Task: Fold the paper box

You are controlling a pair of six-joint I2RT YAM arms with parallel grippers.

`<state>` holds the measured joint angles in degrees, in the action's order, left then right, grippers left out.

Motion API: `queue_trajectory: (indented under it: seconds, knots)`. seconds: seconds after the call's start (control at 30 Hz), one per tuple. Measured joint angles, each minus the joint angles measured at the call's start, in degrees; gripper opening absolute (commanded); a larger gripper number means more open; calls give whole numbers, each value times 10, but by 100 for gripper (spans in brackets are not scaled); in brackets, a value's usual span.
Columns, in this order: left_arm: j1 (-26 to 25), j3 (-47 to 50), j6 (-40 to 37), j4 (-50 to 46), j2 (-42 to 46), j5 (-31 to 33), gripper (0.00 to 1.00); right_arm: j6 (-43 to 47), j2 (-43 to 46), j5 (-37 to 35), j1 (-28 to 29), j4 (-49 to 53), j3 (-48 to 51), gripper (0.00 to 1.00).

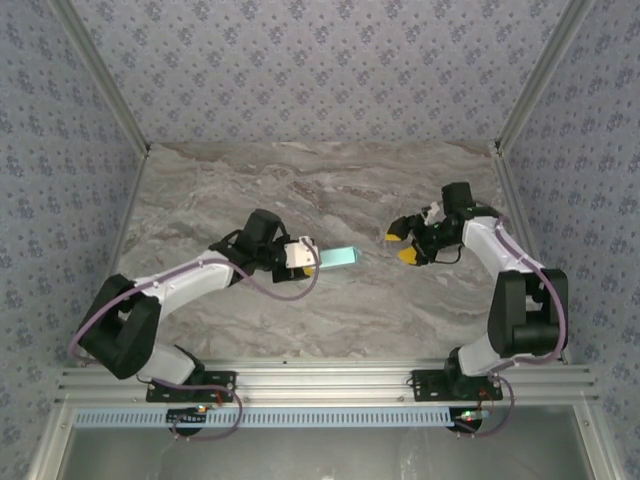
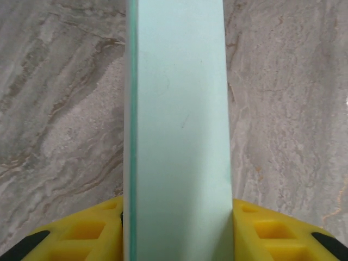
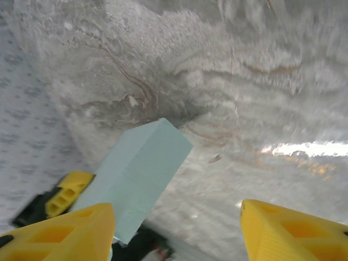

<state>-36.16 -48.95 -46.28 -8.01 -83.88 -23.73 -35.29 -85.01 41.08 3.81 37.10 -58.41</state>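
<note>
Left gripper (image 1: 312,258) clamped on near end of the paper box (image 1: 338,258). Its long axis runs straight out beyond the fingers, pointing toward right gripper (image 1: 402,246), which is spread, empty and apart from it.

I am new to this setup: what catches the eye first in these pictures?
A light turquoise paper box, folded into a slim block, sits over the middle of the marble table, clamped at one end by the left end effector. The right end effector faces it from the right, jaws open, apart from it.
</note>
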Motion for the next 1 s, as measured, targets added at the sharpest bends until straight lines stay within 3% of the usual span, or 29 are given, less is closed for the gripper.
queue_trajectory:
  seconds: [0.17,0.37,0.6,0.73,0.87,1.0]
  knots:
    - [7,-81,-19,-99,-59,-28,42,99,80,-89,68,-28,3,62]
    - [17,-124,-35,-142,-95,-53,52,206,149,-147,120,-101,53,63]
    - [17,-132,-32,-157,-131,-56,53,258,113,-144,139,-104,52,61]
    - [17,-137,-29,-152,-139,-62,53,261,88,-144,161,-104,45,56]
    - [18,-140,-23,-142,-145,-68,54,256,68,-148,173,-104,29,44]
    - [20,-140,-16,-135,-145,-69,54,240,48,-150,185,-103,10,44]
